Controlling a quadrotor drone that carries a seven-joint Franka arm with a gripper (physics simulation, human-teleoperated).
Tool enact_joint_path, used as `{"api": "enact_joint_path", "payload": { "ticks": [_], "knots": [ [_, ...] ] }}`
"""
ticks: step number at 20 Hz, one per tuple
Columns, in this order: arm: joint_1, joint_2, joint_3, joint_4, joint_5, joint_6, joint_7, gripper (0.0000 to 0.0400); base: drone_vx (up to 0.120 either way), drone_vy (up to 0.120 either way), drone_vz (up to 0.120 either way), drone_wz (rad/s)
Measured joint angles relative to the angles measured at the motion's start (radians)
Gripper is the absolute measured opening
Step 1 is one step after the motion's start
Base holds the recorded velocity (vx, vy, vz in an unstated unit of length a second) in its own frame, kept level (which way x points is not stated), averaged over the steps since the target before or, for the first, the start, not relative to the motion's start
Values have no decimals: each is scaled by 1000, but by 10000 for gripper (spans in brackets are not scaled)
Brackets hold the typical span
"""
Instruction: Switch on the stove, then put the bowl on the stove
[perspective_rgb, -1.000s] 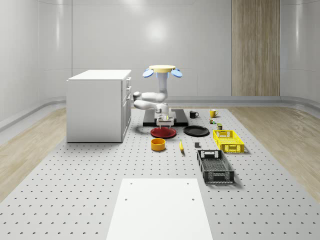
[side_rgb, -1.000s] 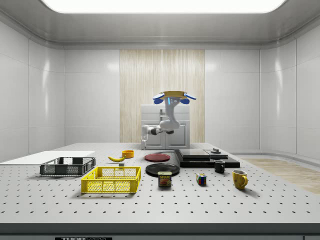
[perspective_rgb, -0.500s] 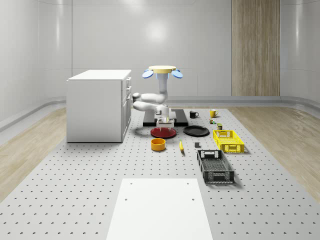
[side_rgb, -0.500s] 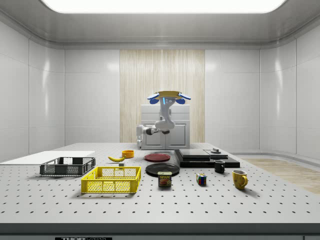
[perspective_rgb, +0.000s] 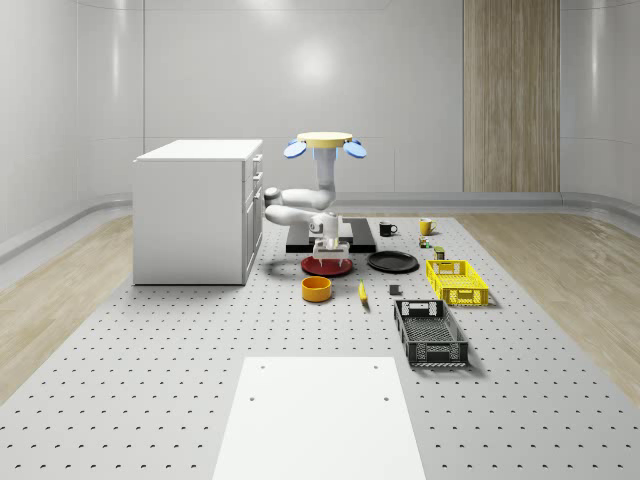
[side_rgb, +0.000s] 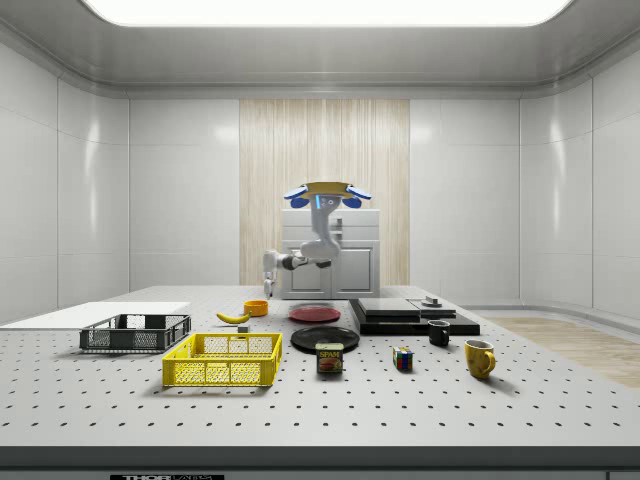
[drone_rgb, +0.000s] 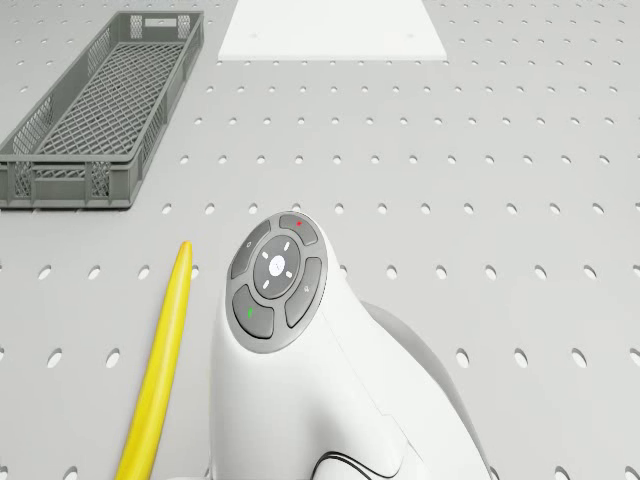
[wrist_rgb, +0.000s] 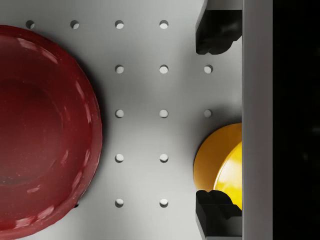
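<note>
One perforated grey table (perspective_rgb: 150, 380) carries everything. White cabinet with drawers (perspective_rgb: 198, 210) stands toward the whole-scene view's left. Flat black stove slab (side_rgb: 410, 315) lies behind the plates, with a small grey knob (side_rgb: 431, 300) on top.

Quadrotor drone with yellow top disc and blue rotors (perspective_rgb: 324, 143) hovers in the air just beside the cabinet, over the near edge of the stove and the dark red round plate (perspective_rgb: 327, 264). White jointed arm (perspective_rgb: 297, 205) hangs from it, elbow bent toward the cabinet, wrist turned downward. Gripper (perspective_rgb: 329, 247) hangs above the table in front of the red plate, apart from it. Wrist view: two black fingertips (wrist_rgb: 215, 32) spread wide, nothing between them; the red plate's rim and the orange-yellow round bowl (wrist_rgb: 220, 162) both lie below on the table.

The bowl sits on the table in front of the red plate, near it but apart, not on the stove.

Dark grey mesh crate (perspective_rgb: 430, 333), yellow mesh crate (perspective_rgb: 456, 281) and black round plate (perspective_rgb: 392, 262) lie toward the whole-scene view's right. Yellow banana (drone_rgb: 160, 370) lies between the bowl and the grey crate. Yellow mug (side_rgb: 479, 357), black mug (side_rgb: 438, 332)
</note>
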Motion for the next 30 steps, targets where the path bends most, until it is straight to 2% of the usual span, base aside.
{"api": "enact_joint_path", "payload": {
  "ticks": [14,20,25,30],
  "knots": [
    [-1,-2,0,0,1,2,0,400,120,0,0,0],
    [-6,-4,-32,9,-30,16,0,400,7,0,0,0],
    [-10,-3,-60,17,-56,25,-1,400,0,0,-104,0],
    [-8,-2,-88,26,-82,36,-7,400,0,0,-8,0]
  ]
}}
